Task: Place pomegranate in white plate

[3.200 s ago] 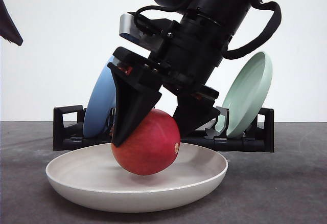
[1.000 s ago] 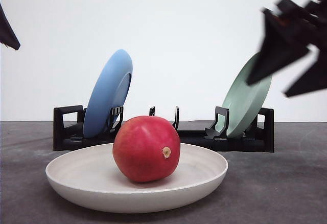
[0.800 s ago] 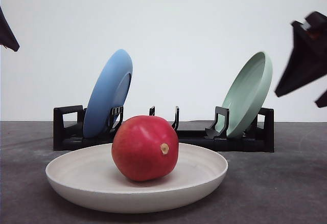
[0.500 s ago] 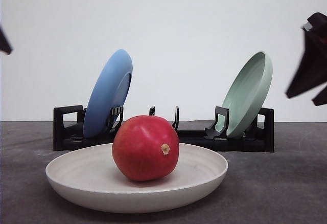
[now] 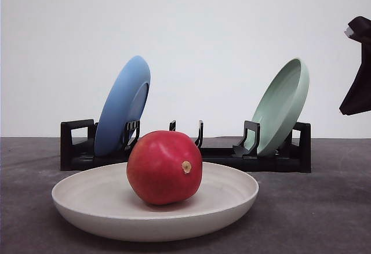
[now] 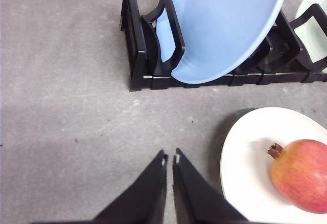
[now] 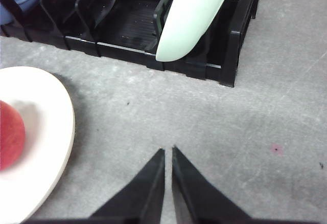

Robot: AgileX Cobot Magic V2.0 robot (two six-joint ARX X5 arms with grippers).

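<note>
Front view: the smooth red pomegranate [image 5: 164, 167] sits in the shallow cream-white round plate [image 5: 87, 204] at lower centre; my left gripper [image 6: 169, 158] and right gripper [image 7: 168, 153] are both pinched narrow, empty.

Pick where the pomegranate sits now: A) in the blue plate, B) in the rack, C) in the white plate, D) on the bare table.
C: the pomegranate rests inside the white plate, no hand touching it, in front of the rack.
</note>
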